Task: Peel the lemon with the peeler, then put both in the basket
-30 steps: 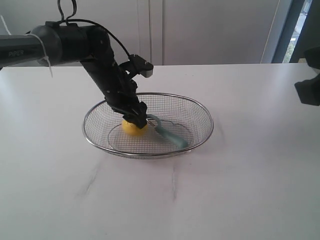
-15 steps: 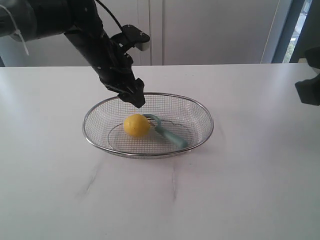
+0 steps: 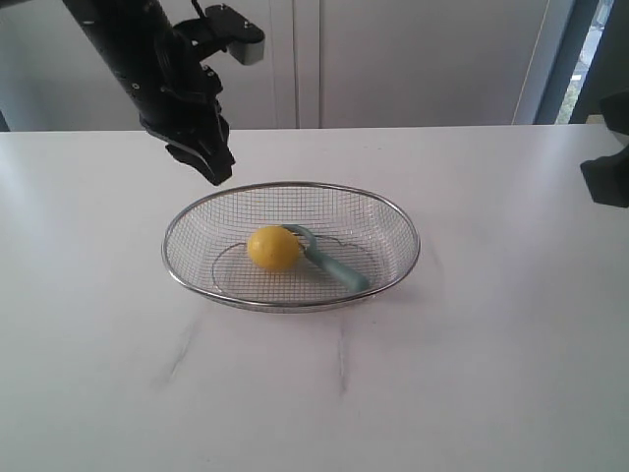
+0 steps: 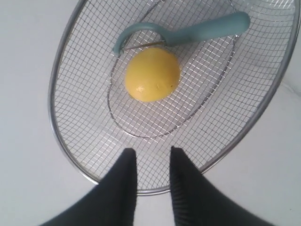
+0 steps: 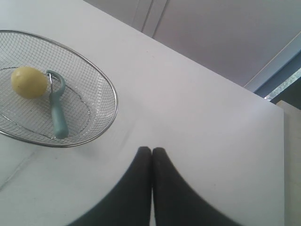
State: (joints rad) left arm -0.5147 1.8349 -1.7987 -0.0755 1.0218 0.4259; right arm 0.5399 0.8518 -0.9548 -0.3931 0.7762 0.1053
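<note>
The yellow lemon lies inside the silver wire basket, touching the hooked head of the teal peeler, which lies beside it. The left wrist view shows the lemon, the peeler and the basket rim below my left gripper, which is open and empty. In the exterior view the left gripper hangs above the table just behind the basket's back-left rim. My right gripper is shut with nothing in it, well away from the basket, lemon and peeler.
The basket stands on a white table. White cabinet doors run behind the table. The dark right arm shows at the exterior view's right edge.
My left gripper let go of the lemon, closed partway, and rose up and back to the left, out of the basket. The lemon stays beside the peeler. The right arm has not moved.
</note>
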